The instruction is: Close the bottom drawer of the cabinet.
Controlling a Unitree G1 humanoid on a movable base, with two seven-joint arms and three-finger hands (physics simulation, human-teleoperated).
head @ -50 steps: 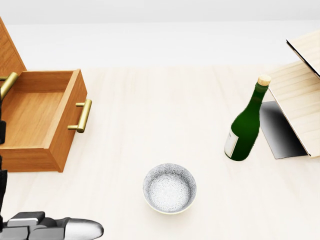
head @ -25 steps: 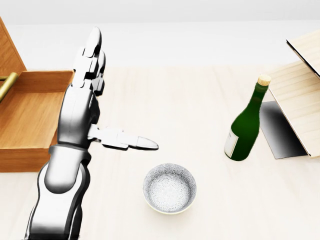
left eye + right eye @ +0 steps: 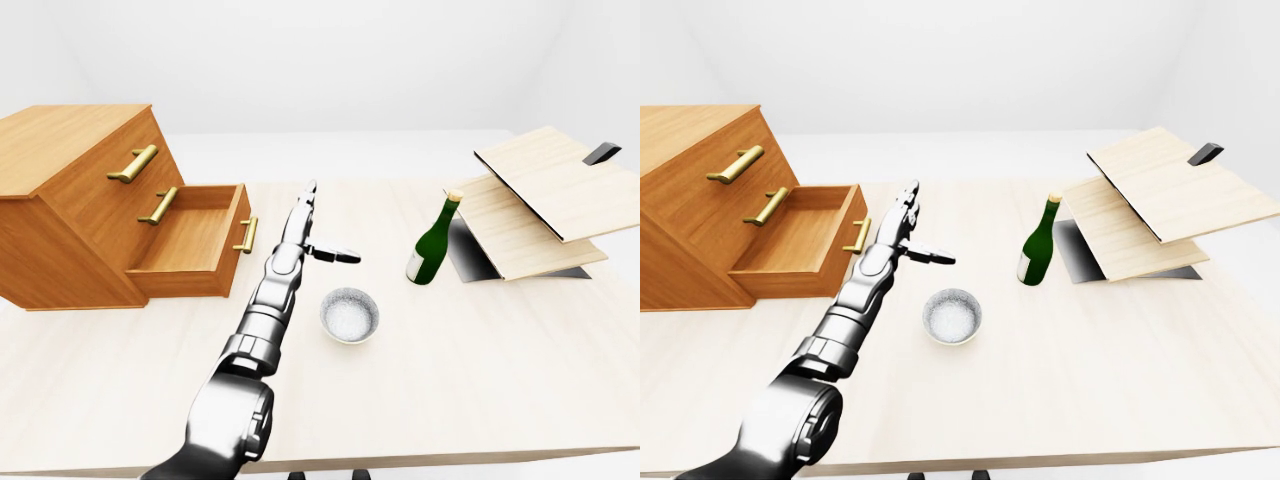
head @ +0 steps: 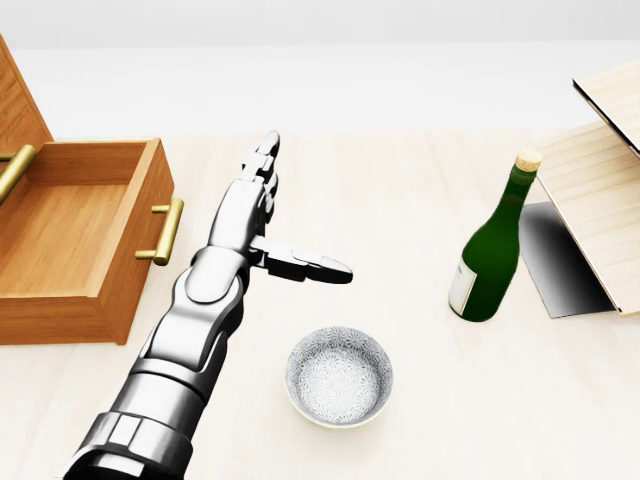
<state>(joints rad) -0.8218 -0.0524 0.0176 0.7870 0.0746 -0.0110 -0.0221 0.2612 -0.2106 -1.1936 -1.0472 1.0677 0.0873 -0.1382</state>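
The wooden cabinet [image 3: 70, 170] stands at the left of the table. Its bottom drawer [image 4: 70, 240] is pulled out and empty, with a brass handle [image 4: 165, 232] on its front panel. The two upper drawers are shut. My left hand [image 4: 290, 215] is open, fingers stretched straight away from me and thumb pointing right. It hovers over the table just right of the drawer's front panel, apart from the handle. It also shows in the left-eye view [image 3: 330, 225]. My right hand is out of view.
A patterned white bowl [image 4: 339, 376] sits on the pale table just right of my left forearm. A corked green bottle [image 4: 492, 250] stands further right. Stacked tilted wooden boards [image 4: 600, 190] over a dark plate fill the right edge.
My left arm has risen from the bottom-left corner, swept over the drawer, and now reaches out to the right of the drawer front. The drawer, bowl and bottle have not moved.
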